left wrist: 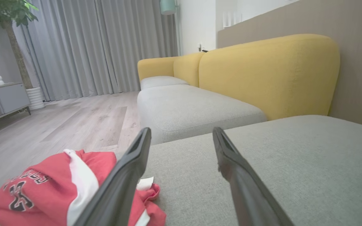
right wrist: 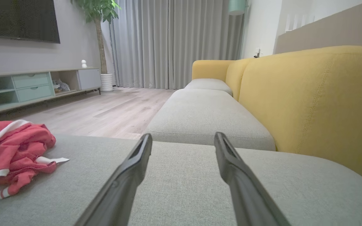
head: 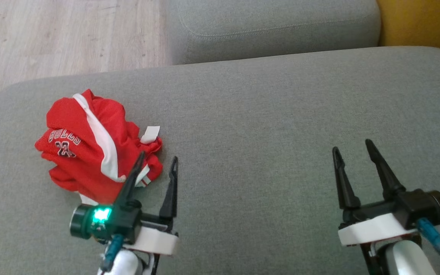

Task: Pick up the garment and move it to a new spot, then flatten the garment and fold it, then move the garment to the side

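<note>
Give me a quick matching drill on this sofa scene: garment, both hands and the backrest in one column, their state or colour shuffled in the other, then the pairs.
Column one:
1. garment
2. left hand
3. right hand
4. backrest

Column two:
A. yellow
B. open, over bare grey cushion, well away from the garment
C. crumpled in a red heap
D. open, close beside the garment

Pairs: 1-C, 2-D, 3-B, 4-A

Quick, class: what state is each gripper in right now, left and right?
Left gripper: open, holding nothing, next to the crumpled red jersey.
Right gripper: open, empty, over the grey sofa cushion.
</note>
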